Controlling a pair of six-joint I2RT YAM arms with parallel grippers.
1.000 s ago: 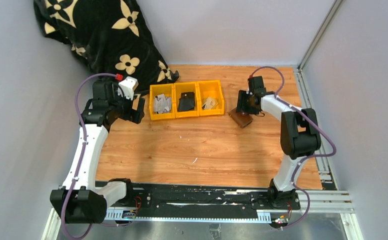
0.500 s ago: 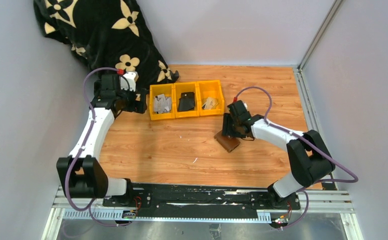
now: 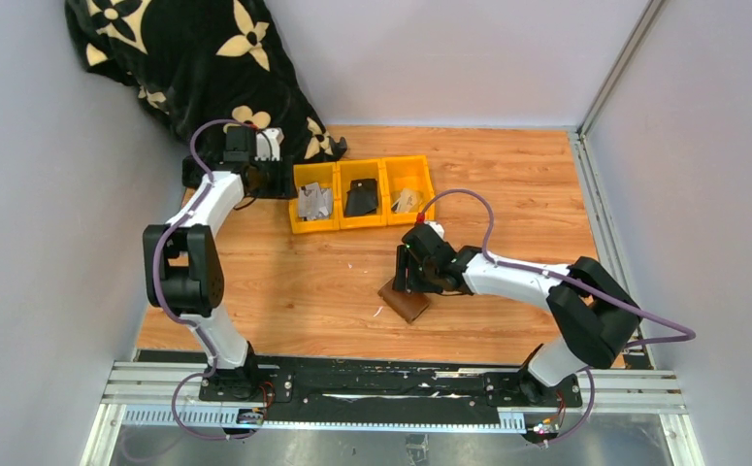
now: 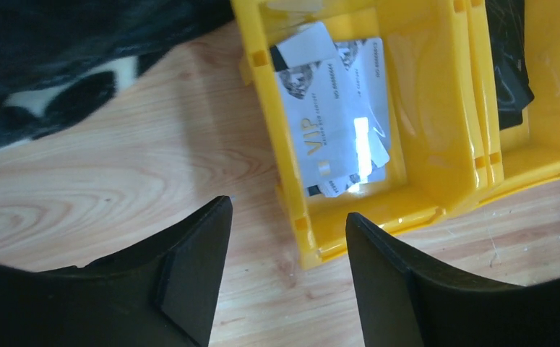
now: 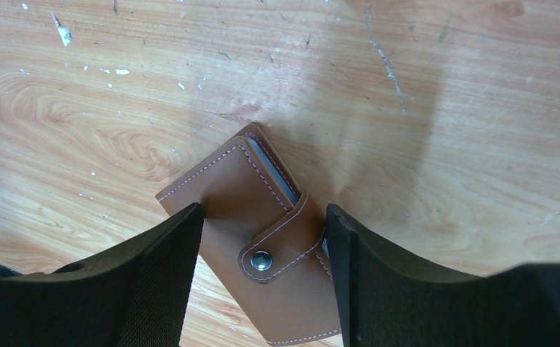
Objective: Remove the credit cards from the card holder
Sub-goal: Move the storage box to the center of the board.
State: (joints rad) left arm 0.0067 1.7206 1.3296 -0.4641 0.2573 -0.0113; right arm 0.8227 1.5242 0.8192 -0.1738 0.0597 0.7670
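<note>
Squarely within right hand [image 5: 262, 217]: card holder [image 5: 226, 196].

The wooden desk [image 3: 507, 184] carries three yellow bins [image 3: 363, 222] in a touching row toward its far edge. A black flowered cloth [image 3: 197, 68] spills onto its far-left corner. A brown card holder [image 3: 406, 302] is on or just above the wood, near the front middle.

A white card [image 4: 327, 123] lying in a yellow bin [image 4: 430, 123] is showing gold "VIP" lettering; its smaller print is blurring beyond reading.
</note>
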